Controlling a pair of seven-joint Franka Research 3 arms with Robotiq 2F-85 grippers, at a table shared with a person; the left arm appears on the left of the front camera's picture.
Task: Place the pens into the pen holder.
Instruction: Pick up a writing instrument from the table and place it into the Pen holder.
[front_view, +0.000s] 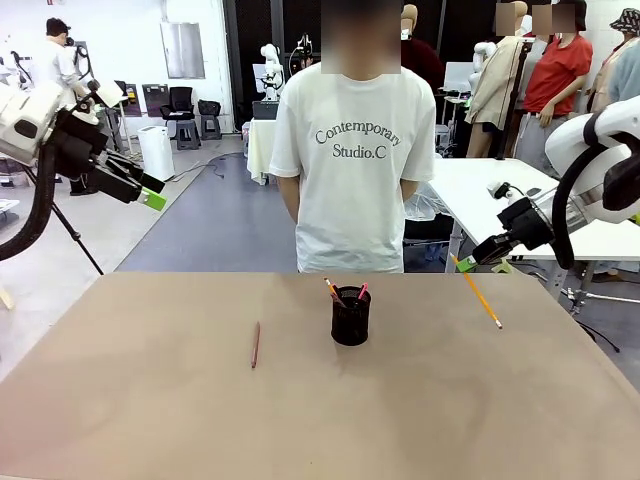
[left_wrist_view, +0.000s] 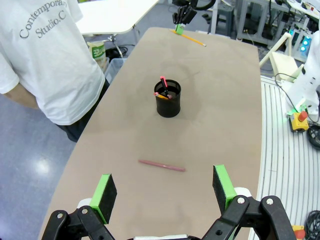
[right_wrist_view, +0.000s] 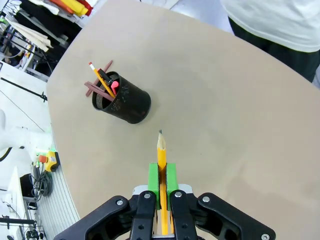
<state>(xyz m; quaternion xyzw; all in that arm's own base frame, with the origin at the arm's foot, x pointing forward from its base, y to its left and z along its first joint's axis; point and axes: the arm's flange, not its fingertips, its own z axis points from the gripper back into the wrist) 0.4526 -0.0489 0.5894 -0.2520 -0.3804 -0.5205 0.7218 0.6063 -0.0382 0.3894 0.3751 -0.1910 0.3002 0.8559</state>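
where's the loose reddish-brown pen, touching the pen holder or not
Apart. The left wrist view shows the reddish-brown pen lying flat, with bare table between it and the pen holder.

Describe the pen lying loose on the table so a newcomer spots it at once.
On the table, find the black mesh pen holder near the middle. Left of it in the front view lies a reddish-brown pen, flat and alone. Other pens stand in the holder; the yellow pencil is in the right pincer.
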